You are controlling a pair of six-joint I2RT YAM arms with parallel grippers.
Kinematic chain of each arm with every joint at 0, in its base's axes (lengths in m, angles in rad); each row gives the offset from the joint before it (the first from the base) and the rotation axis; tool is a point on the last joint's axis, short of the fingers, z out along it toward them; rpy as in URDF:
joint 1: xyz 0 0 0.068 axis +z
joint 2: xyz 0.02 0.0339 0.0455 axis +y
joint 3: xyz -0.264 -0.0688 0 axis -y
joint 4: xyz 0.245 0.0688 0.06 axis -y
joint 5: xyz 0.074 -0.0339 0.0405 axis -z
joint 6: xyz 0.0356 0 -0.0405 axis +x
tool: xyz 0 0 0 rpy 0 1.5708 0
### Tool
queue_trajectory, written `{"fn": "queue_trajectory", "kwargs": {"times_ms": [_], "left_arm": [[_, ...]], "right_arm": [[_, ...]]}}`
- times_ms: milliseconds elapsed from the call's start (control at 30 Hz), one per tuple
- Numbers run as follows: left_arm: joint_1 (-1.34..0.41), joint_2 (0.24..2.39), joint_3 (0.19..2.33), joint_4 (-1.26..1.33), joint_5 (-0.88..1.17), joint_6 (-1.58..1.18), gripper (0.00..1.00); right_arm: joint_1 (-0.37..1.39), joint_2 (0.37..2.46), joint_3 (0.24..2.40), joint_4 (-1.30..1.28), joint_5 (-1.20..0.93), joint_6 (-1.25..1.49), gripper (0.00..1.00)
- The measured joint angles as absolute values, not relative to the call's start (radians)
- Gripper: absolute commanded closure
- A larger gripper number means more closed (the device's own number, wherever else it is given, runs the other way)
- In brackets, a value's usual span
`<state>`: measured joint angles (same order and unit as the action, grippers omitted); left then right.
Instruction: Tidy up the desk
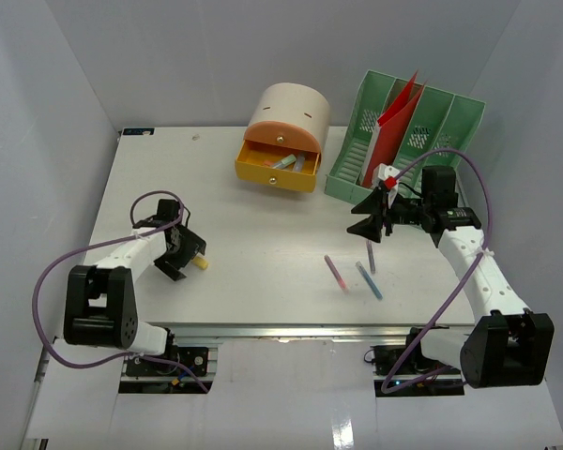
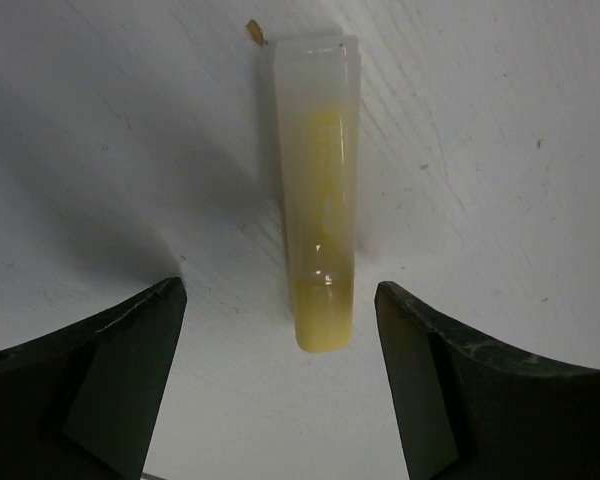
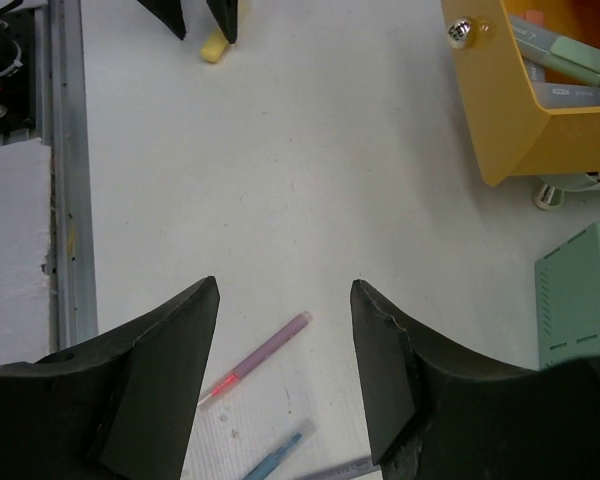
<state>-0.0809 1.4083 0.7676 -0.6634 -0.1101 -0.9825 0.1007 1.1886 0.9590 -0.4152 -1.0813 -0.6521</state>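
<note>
The desk (image 1: 263, 211) is a white tabletop with a metal rail along its front edge. A yellow highlighter (image 1: 199, 263) lies at its left side. My left gripper (image 1: 178, 255) is open and low over the desk. In the left wrist view the highlighter's (image 2: 320, 200) near end lies between the open fingers of the left gripper (image 2: 278, 300), touching neither. My right gripper (image 1: 371, 225) is open, empty, and held above the desk right of centre. In the right wrist view the right gripper (image 3: 284, 290) hangs over a pink pen (image 3: 260, 356).
A pink pen (image 1: 335, 272), a blue pen (image 1: 369, 280) and a grey pen (image 1: 372, 256) lie near the front right. A cream round drawer unit (image 1: 289, 114) at the back has its yellow drawer (image 1: 277, 166) open with highlighters inside. A green file rack (image 1: 408, 141) holds a red folder (image 1: 391, 122).
</note>
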Motion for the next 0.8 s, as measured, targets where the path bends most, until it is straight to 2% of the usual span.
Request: {"fn": "queue_trajectory", "kwargs": {"times_ms": [67, 167, 200, 300, 367, 600, 800], "left_arm": [[-0.079, 1.449, 0.785, -0.661, -0.117, -0.982, 0.21], [-0.079, 1.498, 0.824, -0.664, -0.129, -0.965, 0.39], [-0.078, 1.513, 0.836, -0.667, -0.133, -0.96, 0.42], [-0.076, 1.544, 0.857, -0.668, -0.14, -0.934, 0.63], [-0.075, 1.554, 0.864, -0.662, -0.141, -0.926, 0.73], [-0.074, 1.556, 0.871, -0.649, -0.117, -0.903, 0.93], [-0.087, 1.48, 0.869, -0.584, 0.034, -0.892, 0.97]], "right_arm": [[0.092, 1.182, 0.951, -0.415, -1.108, -0.648, 0.38], [0.082, 1.181, 0.95, -0.416, -1.128, -0.641, 0.38], [0.08, 1.18, 0.95, -0.415, -1.132, -0.638, 0.38], [0.079, 1.179, 0.95, -0.416, -1.139, -0.635, 0.38], [0.079, 1.179, 0.95, -0.416, -1.142, -0.635, 0.38], [0.079, 1.174, 0.95, -0.416, -1.148, -0.636, 0.38], [0.079, 1.169, 0.95, -0.416, -1.147, -0.645, 0.38]]}}
